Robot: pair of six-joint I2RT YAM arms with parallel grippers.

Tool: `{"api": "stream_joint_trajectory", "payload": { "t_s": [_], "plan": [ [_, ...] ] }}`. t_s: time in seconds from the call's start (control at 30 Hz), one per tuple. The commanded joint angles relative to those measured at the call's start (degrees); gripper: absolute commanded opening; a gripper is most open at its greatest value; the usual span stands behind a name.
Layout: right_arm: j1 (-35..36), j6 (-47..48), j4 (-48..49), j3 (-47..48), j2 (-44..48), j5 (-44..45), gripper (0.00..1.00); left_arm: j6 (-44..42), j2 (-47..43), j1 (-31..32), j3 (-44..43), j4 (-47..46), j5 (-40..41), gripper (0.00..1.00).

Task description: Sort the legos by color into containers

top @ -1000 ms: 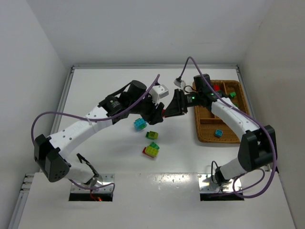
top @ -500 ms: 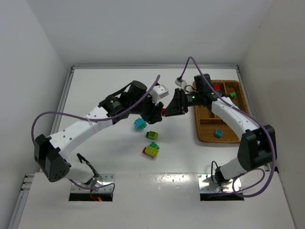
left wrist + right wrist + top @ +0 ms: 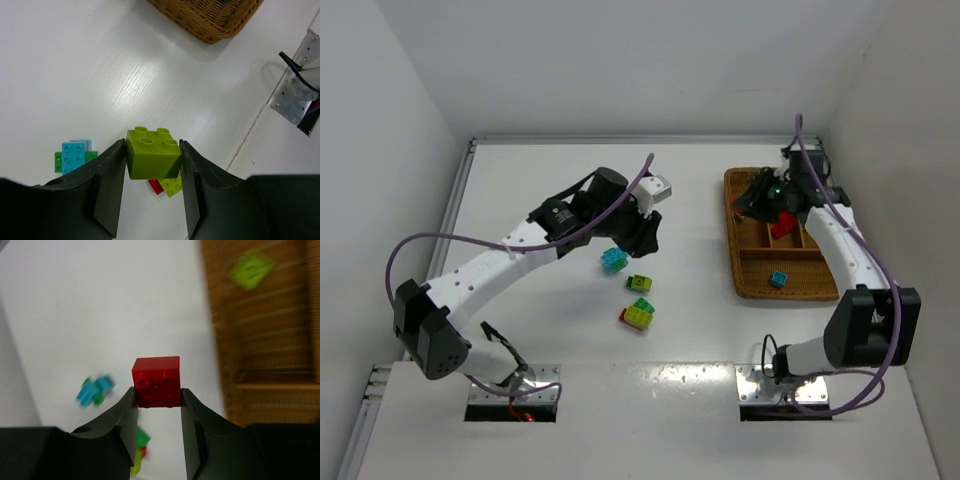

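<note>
Your right gripper (image 3: 157, 390) clamped on red brick (image 3: 156, 381), over wicker tray (image 3: 732, 240) by right edge of worktop. Your left gripper (image 3: 152, 160) pinching yellow-green brick (image 3: 152, 152) at mid-worktop; stack of cyan and green bricks, lime brick joined to dark green one (image 3: 639, 283), mixed stack (image 3: 638, 314) just nearward. Another cyan brick (image 3: 778, 279) lies in tray's near compartment.

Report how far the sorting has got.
Done: a cyan brick and a lime brick lie in the wicker tray. In hand: left gripper clamps a yellow-green brick, right gripper a red brick. Left on the table: a stack of cyan and green bricks, a lime brick joined to a dark green one, a mixed stack.
</note>
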State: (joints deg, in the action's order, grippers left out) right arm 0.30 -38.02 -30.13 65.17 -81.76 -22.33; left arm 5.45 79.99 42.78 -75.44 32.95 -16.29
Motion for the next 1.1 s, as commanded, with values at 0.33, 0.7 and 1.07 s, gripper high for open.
{"api": "stream_joint_trajectory", "payload": {
  "t_s": [0.33, 0.7, 1.07],
  "plan": [
    [-10.3, -1.6, 0.2, 9.1, -14.7, 30.7, 0.23, 16.4, 15.0, 0.4, -9.7, -3.5, -1.9, 0.0],
    [-11.5, -2.2, -1.8, 15.6, -22.9, 30.7, 0.74, 23.4, 30.7, 1.4, -27.4, -1.0, 0.0, 0.0],
    [-10.8, -6.4, 1.9, -6.0, 7.6, 30.9, 0.68, 27.1, 48.8, 4.7, -49.6, -4.8, -4.3, 0.0]
  ]
}}
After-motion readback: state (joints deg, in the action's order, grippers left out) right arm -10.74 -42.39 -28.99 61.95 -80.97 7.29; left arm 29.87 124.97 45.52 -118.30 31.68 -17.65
